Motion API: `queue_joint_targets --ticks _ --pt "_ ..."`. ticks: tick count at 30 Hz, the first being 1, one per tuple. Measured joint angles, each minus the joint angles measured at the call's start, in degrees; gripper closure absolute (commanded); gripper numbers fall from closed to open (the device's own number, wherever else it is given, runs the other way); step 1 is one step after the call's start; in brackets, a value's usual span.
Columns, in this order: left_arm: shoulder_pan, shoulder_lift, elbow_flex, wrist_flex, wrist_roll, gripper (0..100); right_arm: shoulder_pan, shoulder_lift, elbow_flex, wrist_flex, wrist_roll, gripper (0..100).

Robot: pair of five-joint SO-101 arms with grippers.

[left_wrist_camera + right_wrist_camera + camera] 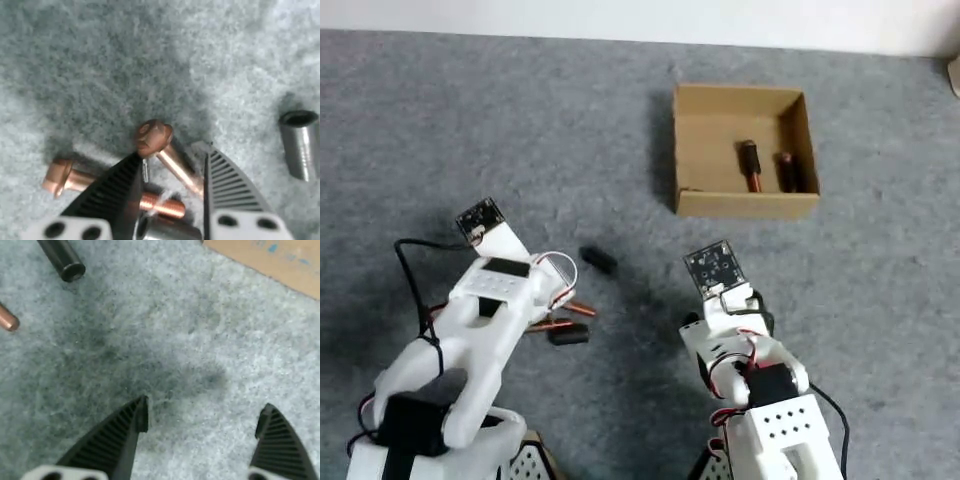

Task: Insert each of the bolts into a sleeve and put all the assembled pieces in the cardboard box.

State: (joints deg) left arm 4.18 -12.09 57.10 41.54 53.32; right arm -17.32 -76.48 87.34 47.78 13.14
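Two copper bolts lie close together on the grey carpet. One bolt [167, 152] [582, 309] sits tilted between the fingers of my left gripper [174, 156], which is open around it. The other bolt [65, 176] [552, 325] lies beside it, partly behind one finger. A dark sleeve [300, 142] stands off to the side, and another sleeve [162, 227] [568, 335] lies right by the gripper's base. My right gripper [205, 406] is open over bare carpet. A black sleeve [62, 260] [598, 259] and a bolt tip [7, 320] lie beyond it.
The cardboard box [692, 150] stands at the back right with two assembled pieces [751, 165] [787, 172] inside; its edge [270, 260] shows past my right gripper. The right arm [760, 390] stands at the front, near the middle.
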Motion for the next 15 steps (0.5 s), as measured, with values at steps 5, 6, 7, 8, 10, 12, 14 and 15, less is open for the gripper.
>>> queue_joint_targets --ticks 5,6,7,8,10,12,14,15 --pt "0.0 0.4 -0.4 0.0 0.3 97 0.0 0.0 0.0 0.0 0.1 67.7" --pt "0.3 0.0 -0.4 0.0 0.3 100 0.0 0.0 0.0 0.0 0.1 67.7" --pt "0.4 0.0 -0.6 -0.1 0.4 98 0.0 0.0 0.0 0.0 0.1 67.7" --pt "0.4 0.2 -1.1 -0.2 0.5 97 0.0 0.0 0.0 0.0 0.1 67.7" --pt "0.4 0.4 -1.9 -0.3 0.4 100 0.0 0.0 0.0 0.0 0.1 67.7" --pt "0.4 0.4 -2.0 -0.3 0.3 99 0.0 0.0 0.0 0.0 0.1 67.7" --pt "0.4 0.5 -2.0 -0.3 0.3 99 0.0 0.0 0.0 0.0 0.1 67.7" --pt "0.4 0.5 -2.0 -0.3 0.3 99 0.0 0.0 0.0 0.0 0.1 67.7"
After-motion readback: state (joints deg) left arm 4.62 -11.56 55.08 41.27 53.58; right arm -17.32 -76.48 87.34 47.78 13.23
